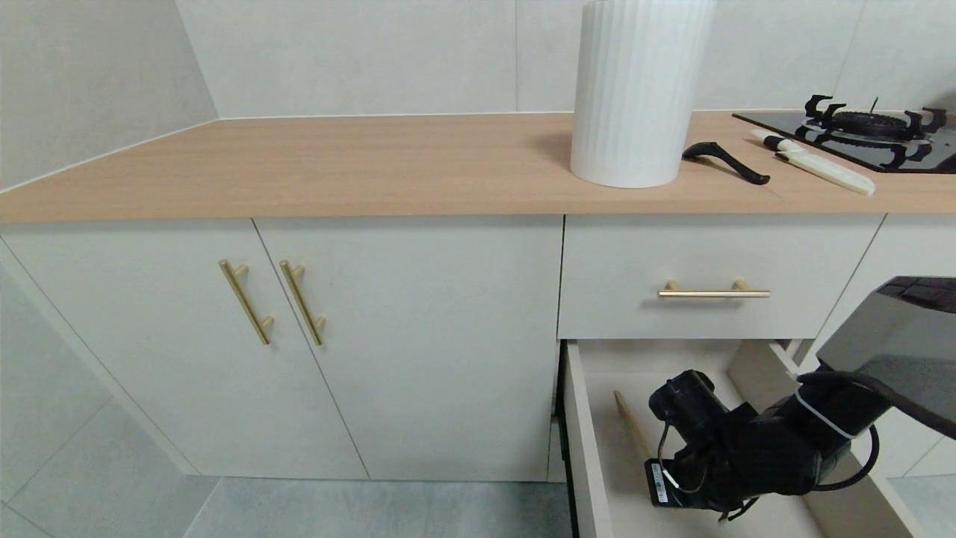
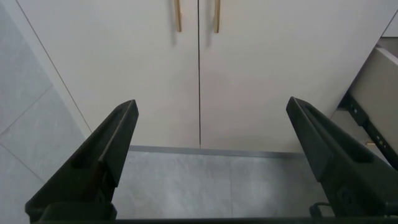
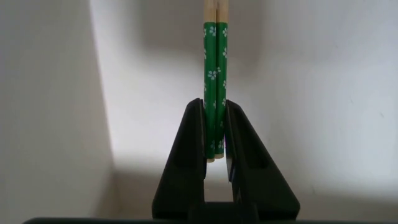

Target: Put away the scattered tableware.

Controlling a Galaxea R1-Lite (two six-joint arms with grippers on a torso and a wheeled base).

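My right gripper [image 3: 216,132] is shut on a pair of green chopsticks [image 3: 215,68] with white flowers and bare wooden tips, held inside the open lower drawer [image 1: 586,433]. In the head view the right arm's wrist [image 1: 717,448] hangs over the drawer, and the wooden end of the chopsticks [image 1: 632,426] pokes out toward the drawer's back left. A black-handled utensil [image 1: 724,161] and a white knife [image 1: 814,162] lie on the counter at the right. My left gripper [image 2: 208,155] is open with nothing in it, low in front of the cabinet doors.
A tall white ribbed container [image 1: 636,90] stands on the wooden countertop [image 1: 336,161]. A black gas hob [image 1: 870,131] sits at the far right. Above the open drawer is a shut drawer with a gold handle [image 1: 713,293]. Two cabinet doors with gold handles [image 1: 272,299] are at the left.
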